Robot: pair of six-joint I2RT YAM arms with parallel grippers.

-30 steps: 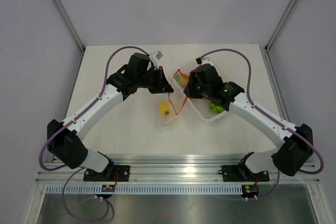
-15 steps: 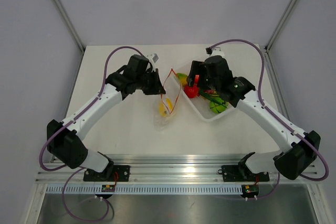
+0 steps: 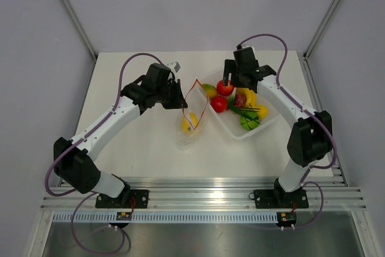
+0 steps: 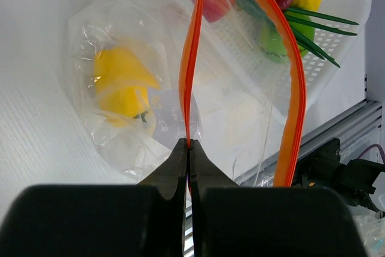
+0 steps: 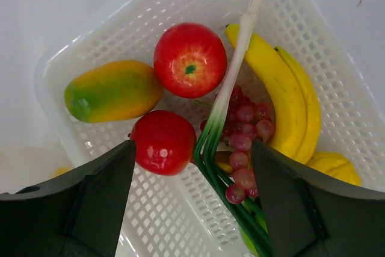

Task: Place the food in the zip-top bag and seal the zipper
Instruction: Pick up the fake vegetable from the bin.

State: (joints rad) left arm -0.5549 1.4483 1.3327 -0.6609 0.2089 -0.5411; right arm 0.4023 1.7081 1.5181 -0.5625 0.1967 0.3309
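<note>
Pinched one orange-red zipper [image 4: 191, 58] strip of the zip-top bag [image 4: 114, 34] between the pressed-together fingers of the left gripper [image 4: 189, 143], with a yellow pepper [image 4: 123, 85] inside the bag, just left of the white tray [image 5: 340, 58]. Hovered the right gripper [image 5: 192, 148], fingers spread and empty, above the tray's apple [image 5: 190, 59], mango [image 5: 112, 90], banana [image 5: 283, 88] and green stalks [image 5: 212, 142].

A white perforated tray [image 5: 355, 106] sits right of centre on the pale table [image 3: 150, 148].
</note>
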